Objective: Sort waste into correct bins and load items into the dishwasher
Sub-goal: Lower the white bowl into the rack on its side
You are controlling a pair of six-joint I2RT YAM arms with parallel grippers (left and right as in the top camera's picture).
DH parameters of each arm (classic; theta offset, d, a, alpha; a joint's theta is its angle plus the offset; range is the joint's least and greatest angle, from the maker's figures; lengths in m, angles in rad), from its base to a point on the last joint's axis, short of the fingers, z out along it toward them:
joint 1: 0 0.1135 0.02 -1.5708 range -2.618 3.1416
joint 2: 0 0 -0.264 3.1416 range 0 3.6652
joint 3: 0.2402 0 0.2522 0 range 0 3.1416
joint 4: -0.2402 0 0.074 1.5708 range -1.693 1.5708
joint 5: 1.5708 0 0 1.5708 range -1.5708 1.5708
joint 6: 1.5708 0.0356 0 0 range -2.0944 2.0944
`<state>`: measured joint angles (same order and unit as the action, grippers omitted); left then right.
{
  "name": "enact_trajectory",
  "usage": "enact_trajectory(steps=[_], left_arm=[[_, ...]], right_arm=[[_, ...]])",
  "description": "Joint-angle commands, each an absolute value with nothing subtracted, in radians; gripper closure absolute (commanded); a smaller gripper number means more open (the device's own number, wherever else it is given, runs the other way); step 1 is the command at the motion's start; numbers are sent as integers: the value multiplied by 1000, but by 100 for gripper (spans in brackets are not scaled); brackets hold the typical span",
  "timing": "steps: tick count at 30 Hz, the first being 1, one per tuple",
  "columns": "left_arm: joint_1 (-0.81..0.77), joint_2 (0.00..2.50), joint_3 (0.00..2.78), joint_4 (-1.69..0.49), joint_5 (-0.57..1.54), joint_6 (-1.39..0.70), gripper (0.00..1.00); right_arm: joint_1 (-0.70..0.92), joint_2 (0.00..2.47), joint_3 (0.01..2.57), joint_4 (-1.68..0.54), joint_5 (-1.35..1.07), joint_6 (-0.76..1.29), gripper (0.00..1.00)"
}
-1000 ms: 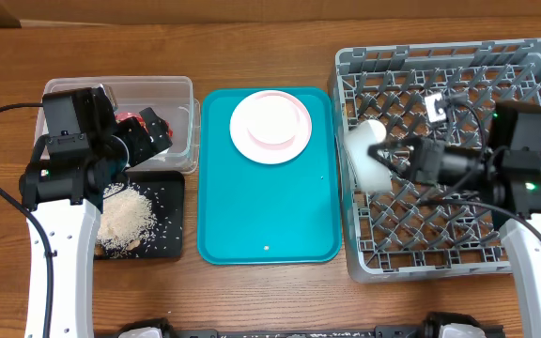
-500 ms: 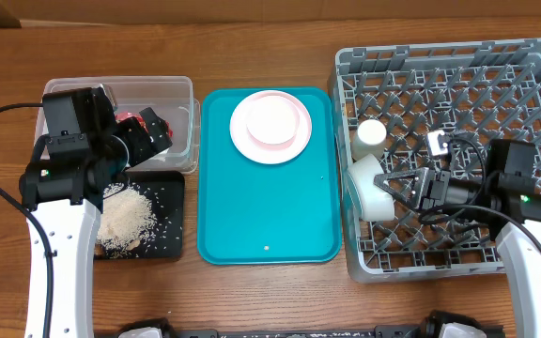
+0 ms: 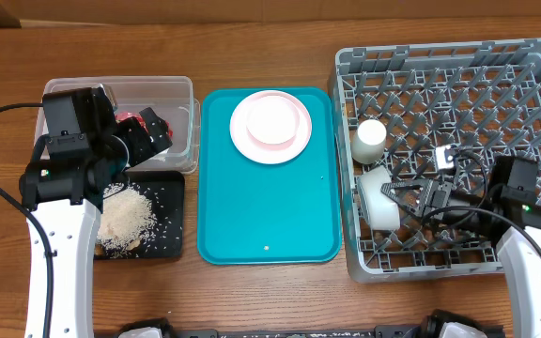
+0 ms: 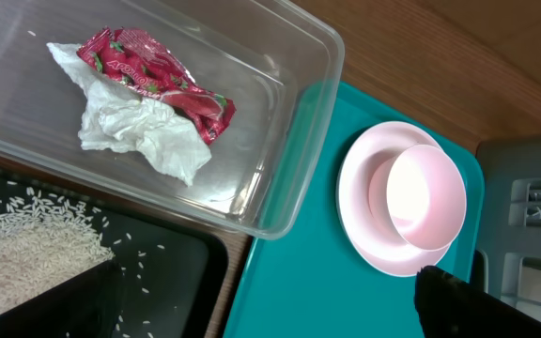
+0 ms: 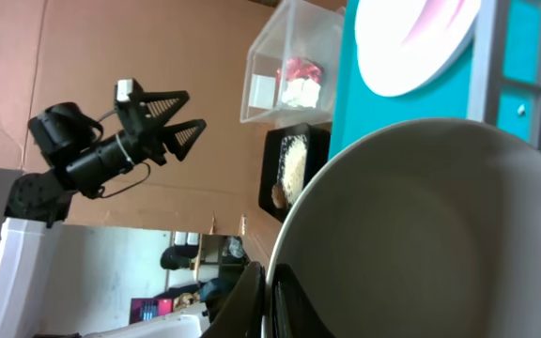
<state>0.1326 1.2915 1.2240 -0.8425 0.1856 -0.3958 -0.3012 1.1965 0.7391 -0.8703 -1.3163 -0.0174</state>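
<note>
Bowl: where is it, and how does it lie?

In the rack, front-left, among the pegs by the wall nearest the teal tray. It stands on edge, not flat.

Which way does the mouth point?

Sideways, toward the right arm: the right wrist view looks straight into the hollow. So the axis from base to mouth runs about level, left to right across the rack, and the rim's circle stands near upright.

What holds it?

The right claw is clamped tight on the rim, on the side toward the rack's middle. A dark fingertip shows at the rim in the wrist view.

And the other claw?

The left claw gapes fully and holds nothing. It hangs above the near side of the tub.

Materials and shapes?

The bowl is round, smooth and white, with a thin edge line. The rack is grey plastic, square, with lattice sides and upright pegs. A small white cup sits in it just beyond the bowl. The tub is clear plastic with rounded corners. Inside lie a crumpled shiny red wrapper and a crumpled white napkin, touching. The black tray is shallow and carries a heap of white rice. A pale pink cup on a round pale pink plate rests on the teal tray. The counter is brown wood grain.
</note>
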Motion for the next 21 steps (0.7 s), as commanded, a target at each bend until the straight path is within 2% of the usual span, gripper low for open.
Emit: enact_trajectory(steps=[1,8,13,21], left_arm=[[131,1283,1232,-841,176,-385,0],[131,1283,1232,-841,176,-385,0],[131,1283,1232,-841,176,-385,0],[131,1283,1232,-841,176,-385,0]], right_arm=[[-305,1203,736,-868,-1318,-29,96],[-336,1203,716,-874,-1320,-17,96],[-384,1205,705,-833,-1507,38,96],[-434,1205,705,-855,-1520,45,96]])
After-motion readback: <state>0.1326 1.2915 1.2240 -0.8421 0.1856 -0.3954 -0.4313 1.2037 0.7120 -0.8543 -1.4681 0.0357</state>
